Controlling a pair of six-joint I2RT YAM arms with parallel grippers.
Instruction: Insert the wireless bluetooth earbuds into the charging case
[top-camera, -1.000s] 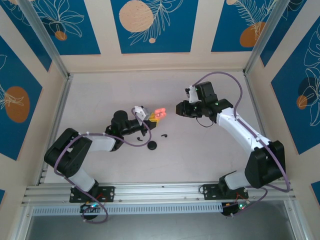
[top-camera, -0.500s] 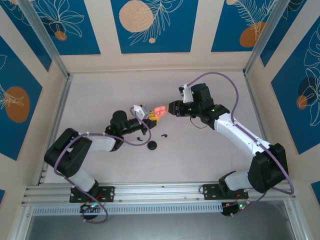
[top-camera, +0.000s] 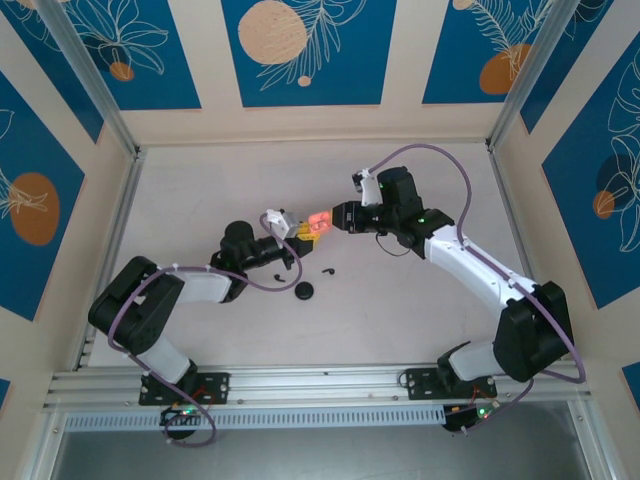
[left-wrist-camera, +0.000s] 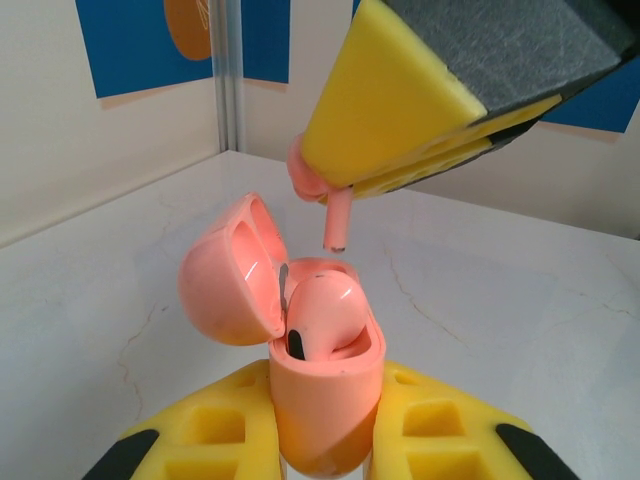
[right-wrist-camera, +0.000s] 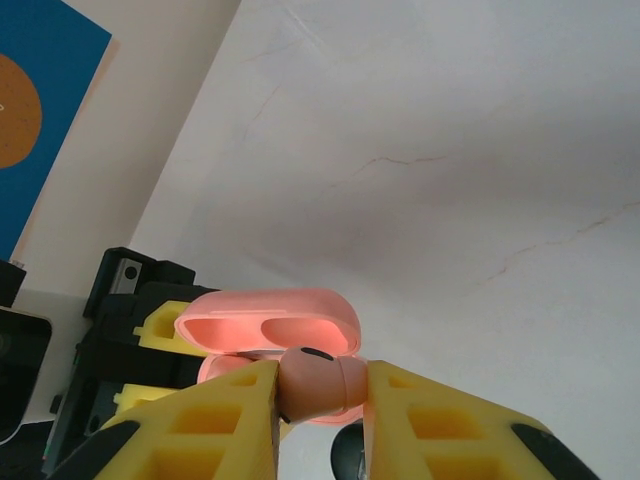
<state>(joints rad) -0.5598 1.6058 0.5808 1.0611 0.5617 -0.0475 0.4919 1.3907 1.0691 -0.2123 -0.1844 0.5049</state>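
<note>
Over the pale bench's (top-camera: 200, 190) middle, the left claw (top-camera: 303, 233) clamps one glossy pink rounded case (left-wrist-camera: 325, 405) (lid open) with one smooth pink bud (left-wrist-camera: 320, 315) seated inside. The right claw (top-camera: 335, 218) pinches a second pink bud (right-wrist-camera: 315, 385) just above. Two black comma-shaped buds (top-camera: 328, 269) (top-camera: 278, 277) lie below.

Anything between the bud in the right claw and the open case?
No. Left wrist view shows bare air between the held pink bud and the charging case, where another bud already sits.

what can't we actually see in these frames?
Right wrist: case slots hidden behind held bud and right hand.
Left wrist: case bottom hidden between left hand pads.
Top: black buds too small for shape; case washed out.
</note>
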